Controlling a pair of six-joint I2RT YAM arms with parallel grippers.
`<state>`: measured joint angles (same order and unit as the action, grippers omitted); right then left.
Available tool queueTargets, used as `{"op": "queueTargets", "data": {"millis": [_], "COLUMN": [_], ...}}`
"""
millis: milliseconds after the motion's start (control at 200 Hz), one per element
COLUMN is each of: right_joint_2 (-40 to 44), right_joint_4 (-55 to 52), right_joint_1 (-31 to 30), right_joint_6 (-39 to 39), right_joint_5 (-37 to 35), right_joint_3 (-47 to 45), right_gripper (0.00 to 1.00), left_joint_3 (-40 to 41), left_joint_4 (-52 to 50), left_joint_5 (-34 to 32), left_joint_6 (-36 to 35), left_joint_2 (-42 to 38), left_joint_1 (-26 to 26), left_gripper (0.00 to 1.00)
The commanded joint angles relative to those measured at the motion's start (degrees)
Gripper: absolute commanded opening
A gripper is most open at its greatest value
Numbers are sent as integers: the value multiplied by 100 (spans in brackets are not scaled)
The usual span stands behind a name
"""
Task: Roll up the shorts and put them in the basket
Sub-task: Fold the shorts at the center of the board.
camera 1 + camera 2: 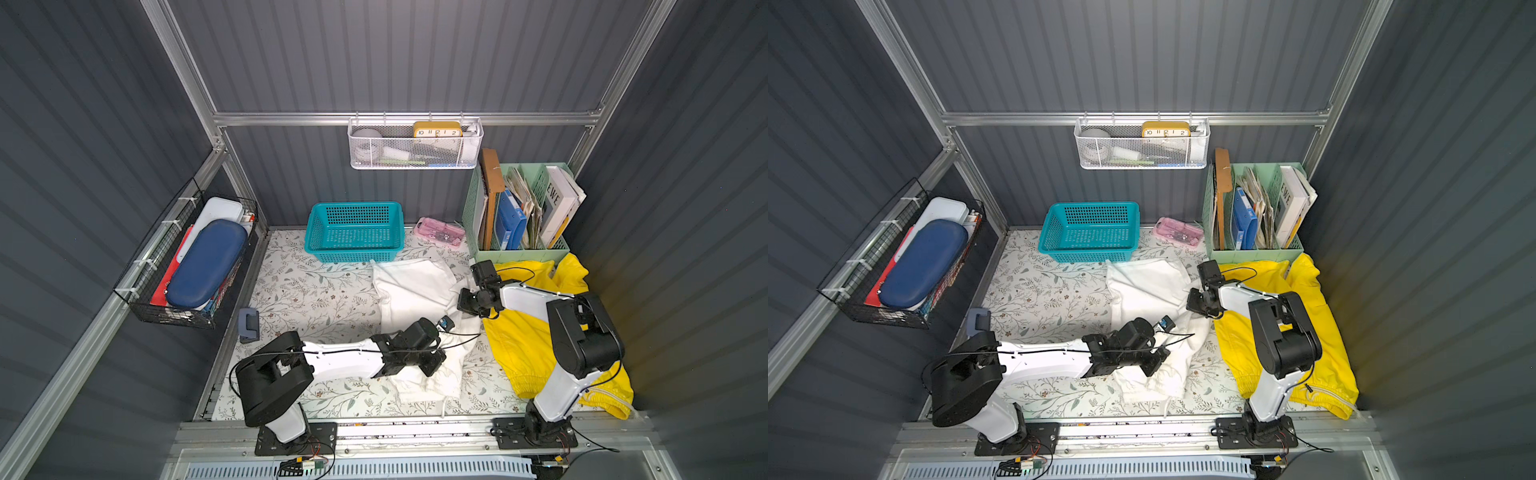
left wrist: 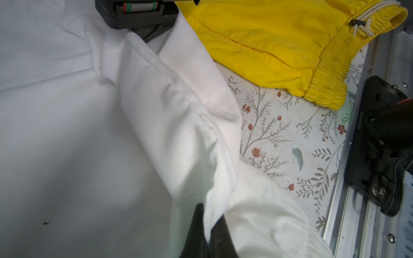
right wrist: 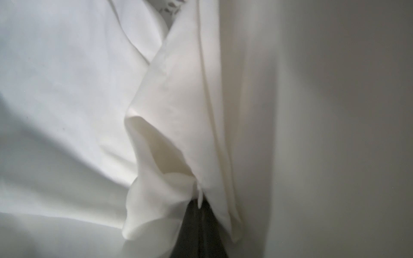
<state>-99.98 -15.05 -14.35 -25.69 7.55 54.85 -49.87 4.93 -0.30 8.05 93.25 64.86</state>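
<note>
The white shorts [image 1: 411,286] lie crumpled in the middle of the tabletop [image 1: 316,299], just in front of the blue-green basket [image 1: 353,232]. The yellow shorts [image 1: 523,345] lie just beside them on the right side. The left tool [image 2: 210,221] is pinched tight on the near part of the white shorts, and the right tool [image 3: 199,214] is pinched tight on a fold at their right edge.

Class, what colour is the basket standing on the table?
The basket is teal, clearest in both top views.
</note>
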Motion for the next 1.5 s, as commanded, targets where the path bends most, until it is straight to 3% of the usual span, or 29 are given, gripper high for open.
{"op": "queueTargets", "data": {"millis": [0,185,370,790,1011,1376,1496], "right_joint_2": [436,774,253,-846,-1317,-2164,-2378], "right_joint_4": [-119,119,-479,-1070,-1325,-1572,-1589], "right_joint_1": [3,-46,-267,-1039,-1421,-1792,-1867], "right_joint_6": [66,346,717,1283,1434,1474,1447], "right_joint_5": [-184,157,437,895,1240,1784,1834], "right_joint_3": [-148,334,1794,3962,4503,5151,5287], "right_gripper": [0,0,0,0,0,0,0], "left_joint_3": [-14,212,365,1089,1269,1631,1763], "left_joint_4": [78,96,61,169,34,-547,-839], "left_joint_5": [160,-89,-258,-1136,-1586,-1728,-1865], "left_joint_6": [-47,64,215,926,1203,2171,2498], "left_joint_2": [-127,-470,-664,-1240,-1575,-2029,-2266], "left_joint_1": [9,9,9,9,9,9,9], "left_gripper": [0,0,0,0,0,0,8]}}
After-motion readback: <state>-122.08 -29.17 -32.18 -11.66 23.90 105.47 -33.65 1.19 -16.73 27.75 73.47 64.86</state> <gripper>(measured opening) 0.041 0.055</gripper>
